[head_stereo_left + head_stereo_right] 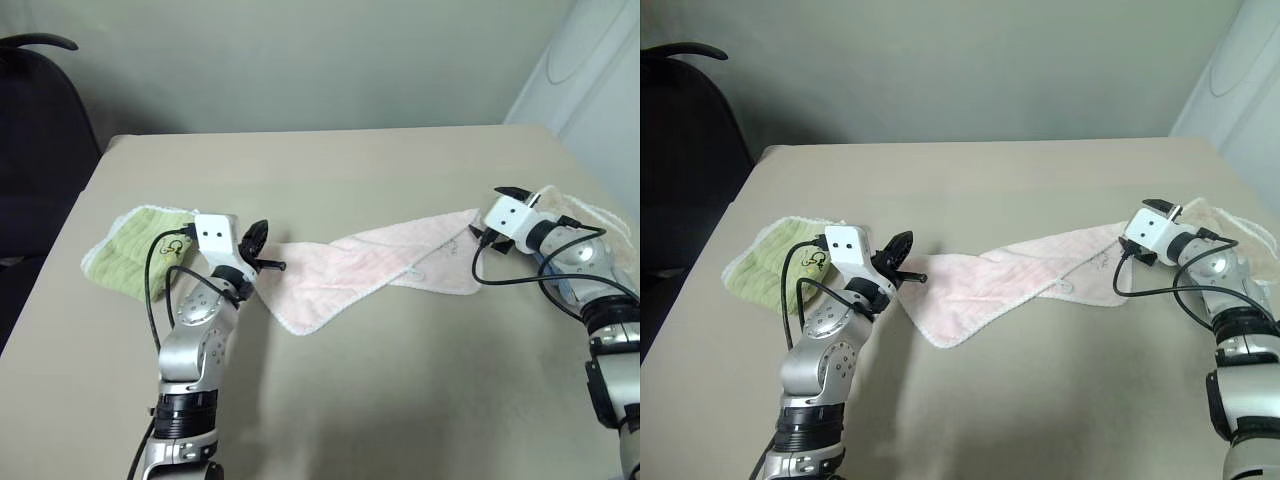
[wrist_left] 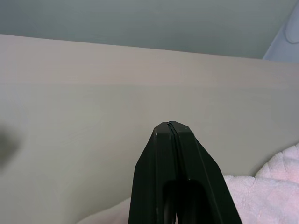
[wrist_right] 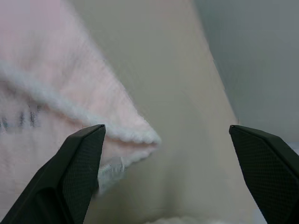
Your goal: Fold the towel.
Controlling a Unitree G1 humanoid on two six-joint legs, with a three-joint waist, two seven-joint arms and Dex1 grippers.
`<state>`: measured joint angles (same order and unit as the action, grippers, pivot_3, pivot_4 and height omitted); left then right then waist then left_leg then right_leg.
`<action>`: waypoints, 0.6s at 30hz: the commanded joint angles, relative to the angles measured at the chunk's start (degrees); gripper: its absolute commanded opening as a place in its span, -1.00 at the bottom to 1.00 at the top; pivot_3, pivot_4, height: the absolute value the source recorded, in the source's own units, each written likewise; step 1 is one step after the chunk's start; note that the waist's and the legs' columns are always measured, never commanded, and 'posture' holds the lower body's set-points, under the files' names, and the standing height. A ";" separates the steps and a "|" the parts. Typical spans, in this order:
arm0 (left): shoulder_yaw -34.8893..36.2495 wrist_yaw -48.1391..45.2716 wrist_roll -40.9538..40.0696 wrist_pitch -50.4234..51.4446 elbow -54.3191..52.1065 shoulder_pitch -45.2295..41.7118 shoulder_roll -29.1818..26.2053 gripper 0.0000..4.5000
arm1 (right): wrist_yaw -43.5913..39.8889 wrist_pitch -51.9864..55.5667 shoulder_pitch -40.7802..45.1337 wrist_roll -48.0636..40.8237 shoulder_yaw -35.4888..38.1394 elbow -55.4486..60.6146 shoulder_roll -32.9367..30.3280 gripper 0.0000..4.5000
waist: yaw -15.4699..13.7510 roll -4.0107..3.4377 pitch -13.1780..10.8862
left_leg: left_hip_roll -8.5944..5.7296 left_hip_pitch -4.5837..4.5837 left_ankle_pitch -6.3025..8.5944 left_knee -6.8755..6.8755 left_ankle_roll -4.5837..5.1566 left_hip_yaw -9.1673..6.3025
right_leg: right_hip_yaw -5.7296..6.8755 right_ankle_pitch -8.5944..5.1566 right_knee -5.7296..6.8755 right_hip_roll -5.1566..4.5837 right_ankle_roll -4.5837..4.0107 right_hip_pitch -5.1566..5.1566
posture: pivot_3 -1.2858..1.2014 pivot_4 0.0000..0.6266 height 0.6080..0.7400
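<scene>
the pale pink towel (image 1: 370, 265) is stretched in a twisted band across the tabletop (image 1: 330, 160) between the two arms. the left tool (image 1: 262, 243) is seen pressed together at the towel's left end. the right tool (image 3: 167, 172) is spread wide apart just beside the towel's right corner. a green towel (image 1: 125, 250) lies behind the left arm.

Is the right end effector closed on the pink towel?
No, the right end effector stands wide open, with the towel corner lying beside one finger, ungripped.
</scene>
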<state>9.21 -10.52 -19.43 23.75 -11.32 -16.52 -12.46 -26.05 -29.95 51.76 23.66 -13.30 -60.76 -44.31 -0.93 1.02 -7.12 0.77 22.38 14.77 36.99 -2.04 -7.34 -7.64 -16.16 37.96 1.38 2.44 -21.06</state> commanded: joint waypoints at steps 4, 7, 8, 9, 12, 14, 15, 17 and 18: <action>1.18 1.74 0.14 -0.77 -4.50 1.68 0.16 -1.00 | 8.01 -4.60 8.38 10.69 -8.24 -9.75 -1.03 0.99 | 0.01 -0.03 -0.02 | 0.03 0.03 0.01 -0.02 0.01 0.01 | 0.01 0.03 0.01 -0.05 -0.05 -0.06 | 0.03 -0.52 1.00; 1.34 1.94 0.05 -0.88 -4.73 2.03 0.15 -1.00 | 11.83 -4.70 10.73 15.05 -11.90 -11.81 -0.38 0.99 | 0.06 -0.03 -0.02 | 0.05 0.05 0.01 -0.02 0.02 0.01 | 0.04 0.06 0.01 -0.08 -0.10 -0.09 | 0.03 -0.52 1.00; 1.32 1.97 0.04 -0.87 -4.78 2.09 0.15 -1.00 | 12.64 -4.73 11.17 15.75 -12.50 -12.30 -0.17 0.99 | 0.07 -0.03 -0.02 | 0.05 0.06 0.01 -0.03 0.02 0.01 | 0.05 0.07 0.01 -0.08 -0.12 -0.10 | 0.03 -0.52 1.00; 1.24 2.00 0.05 -0.85 -4.71 2.05 0.17 -1.00 | 13.62 -4.53 11.67 16.68 -13.27 -12.82 0.30 0.99 | 0.08 -0.03 -0.02 | 0.06 0.06 0.01 -0.03 0.02 0.01 | 0.05 0.08 0.00 -0.09 -0.15 -0.11 | 0.03 -0.52 1.00; 1.00 2.00 0.06 -0.79 -4.54 1.86 0.26 -1.00 | 16.45 -3.38 12.51 18.61 -14.91 -14.20 1.83 0.99 | 0.08 -0.03 -0.02 | 0.07 0.08 0.01 -0.03 0.02 0.01 | 0.07 0.09 0.00 -0.12 -0.16 -0.15 | 0.03 -0.52 1.00; 0.84 1.97 0.06 -0.73 -4.39 1.62 0.31 -1.00 | 18.54 -2.32 12.70 19.62 -15.70 -14.80 2.75 0.99 | 0.08 -0.03 -0.02 | 0.07 0.10 0.01 -0.04 0.02 0.01 | 0.07 0.10 0.00 -0.13 -0.17 -0.16 | 0.03 -0.52 1.00; 0.77 1.98 0.09 -0.72 -4.29 1.49 0.35 -1.00 | 19.20 -2.03 12.77 19.97 -15.97 -15.03 2.98 0.99 | 0.07 -0.03 -0.02 | 0.07 0.10 0.01 -0.04 0.02 0.01 | 0.08 0.10 0.00 -0.14 -0.17 -0.17 | 0.03 -0.52 1.00; 0.66 1.96 0.10 -0.67 -4.21 1.31 0.38 -1.00 | 20.29 -1.26 12.55 21.06 -16.95 -15.56 3.44 0.92 | 0.06 -0.03 -0.02 | 0.07 0.12 0.01 -0.04 0.02 0.01 | 0.09 0.10 0.00 -0.17 -0.18 -0.19 | 0.03 -0.52 1.00; 0.65 1.94 0.08 -0.65 -4.22 1.29 0.38 -1.00 | 20.39 -0.94 12.45 21.08 -17.06 -15.79 3.62 0.83 | 0.06 -0.03 -0.02 | 0.07 0.12 0.01 -0.05 0.02 0.01 | 0.10 0.10 0.00 -0.17 -0.18 -0.19 | 0.03 -0.52 1.00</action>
<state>10.07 -8.43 -19.44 23.75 -13.52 -14.56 -12.24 -7.12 -31.73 63.13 44.21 -29.86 -76.16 -40.42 -0.87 0.99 -7.14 0.84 22.51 14.78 36.94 -2.02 -7.32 -7.53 -16.05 37.97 1.20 2.26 -21.26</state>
